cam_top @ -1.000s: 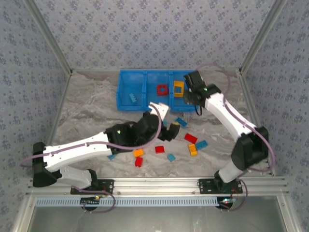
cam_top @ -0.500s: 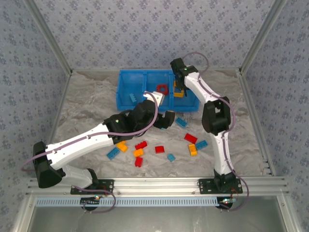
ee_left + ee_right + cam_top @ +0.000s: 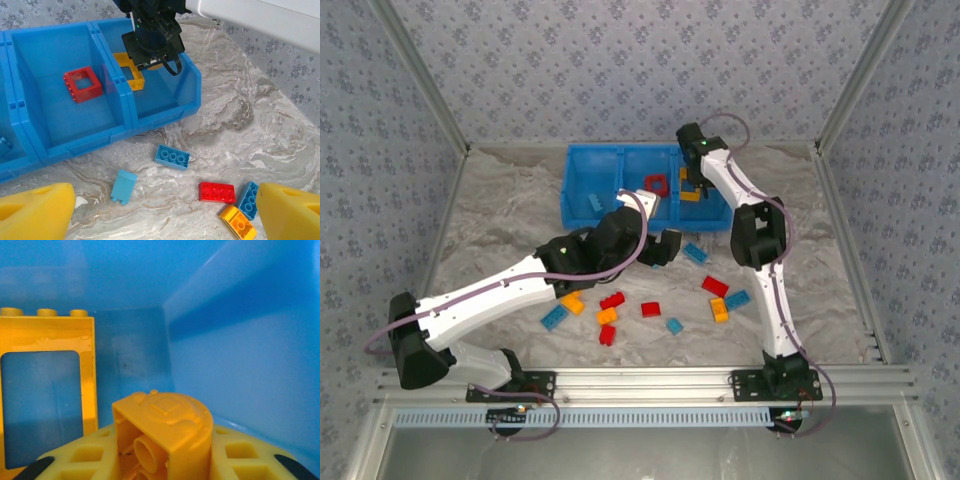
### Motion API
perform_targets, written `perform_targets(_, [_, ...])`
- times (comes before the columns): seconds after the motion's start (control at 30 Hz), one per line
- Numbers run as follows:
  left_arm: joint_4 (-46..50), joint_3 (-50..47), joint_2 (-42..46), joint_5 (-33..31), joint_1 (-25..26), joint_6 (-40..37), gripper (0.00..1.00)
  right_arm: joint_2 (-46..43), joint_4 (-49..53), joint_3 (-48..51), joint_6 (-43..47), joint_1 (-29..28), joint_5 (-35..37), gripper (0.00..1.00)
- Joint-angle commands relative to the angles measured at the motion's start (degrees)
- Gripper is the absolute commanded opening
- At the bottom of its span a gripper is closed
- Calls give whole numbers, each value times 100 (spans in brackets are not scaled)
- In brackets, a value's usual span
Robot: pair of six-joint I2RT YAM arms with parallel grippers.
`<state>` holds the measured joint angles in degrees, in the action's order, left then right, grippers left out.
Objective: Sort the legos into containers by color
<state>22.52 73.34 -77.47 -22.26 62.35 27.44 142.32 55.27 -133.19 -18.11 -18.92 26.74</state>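
The blue three-compartment bin point(image 3: 620, 150) stands at the back. My right gripper point(image 3: 692, 180) reaches into its right compartment, shut on a rounded yellow brick point(image 3: 162, 432), next to a yellow frame point(image 3: 47, 390). A red frame point(image 3: 83, 84) lies in the middle compartment and a light blue brick point(image 3: 593, 203) in the left one. My left gripper point(image 3: 160, 212) hangs open over the table in front of the bin, above two light blue bricks point(image 3: 172, 157) point(image 3: 123, 186), holding nothing.
Loose red, blue and orange bricks lie scattered on the marbled table, among them a red one point(image 3: 216, 192), an orange one point(image 3: 607, 316) and a blue one point(image 3: 555, 316). The bin's front wall point(image 3: 165, 107) rises just beyond my left gripper. Patterned walls enclose the table.
My right gripper has swung left and dipped into the right compartment with the yellow brick. My left arm has drawn back toward the bin, uncovering bricks at the lower left.
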Motion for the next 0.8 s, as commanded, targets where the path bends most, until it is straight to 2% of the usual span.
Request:
perform_targets(0.0, [27, -79, 144, -16, -31, -29, 93, 160, 160, -284, 38, 1, -120, 43])
perform_targets(0.1, [89, -131, 224, -61, -30, 11, 93, 151, 174, -328, 10, -12, -152, 48])
perform_targets(0.3, [478, -172, 410, -300, -29, 208, 92, -258, 200, -420, 39, -78, -66, 52])
perform_targets(0.47, [1565, -232, 629, -592, -274, 1121, 91, -1135, 99, -237, 77, -218, 5, 50])
perform_targets(0.57, [2533, -485, 826, -563, -635, 1856, 90, -2108, -400, 634, 169, -481, -153, 51])
perform_targets(0.67, [3278, -1007, 1045, -380, -1009, 2329, 88, -3269, -1158, 2075, 207, -835, -429, 52])
perform_targets(0.77, [3526, -1710, 1272, 107, -1362, 2486, 87, -4492, -1999, 3703, 239, -1374, -863, 53])
